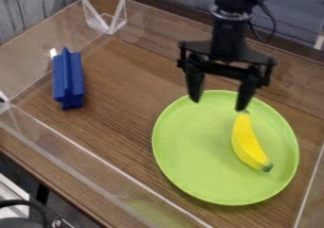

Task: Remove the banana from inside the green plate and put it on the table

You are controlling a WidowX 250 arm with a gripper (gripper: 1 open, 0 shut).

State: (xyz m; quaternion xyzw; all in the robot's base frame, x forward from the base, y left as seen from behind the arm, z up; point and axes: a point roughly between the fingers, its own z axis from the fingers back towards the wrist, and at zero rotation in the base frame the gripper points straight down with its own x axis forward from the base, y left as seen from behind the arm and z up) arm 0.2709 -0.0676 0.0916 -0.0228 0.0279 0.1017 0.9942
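Observation:
A small yellow banana [249, 143] lies on the right half of the round green plate [190, 147], which rests on the dark wood table [120, 90]. My gripper [219, 94] hangs open over the plate's far rim, just above and left of the banana's upper tip. One dark finger [194, 84] points down on the left and the other finger [243, 93] on the right, with nothing between them. The banana is untouched.
A blue ridged block [67, 78] lies on the table at the left. Low clear acrylic walls [76, 142] border the tabletop, and a clear bracket [104, 16] sits at the far left corner.

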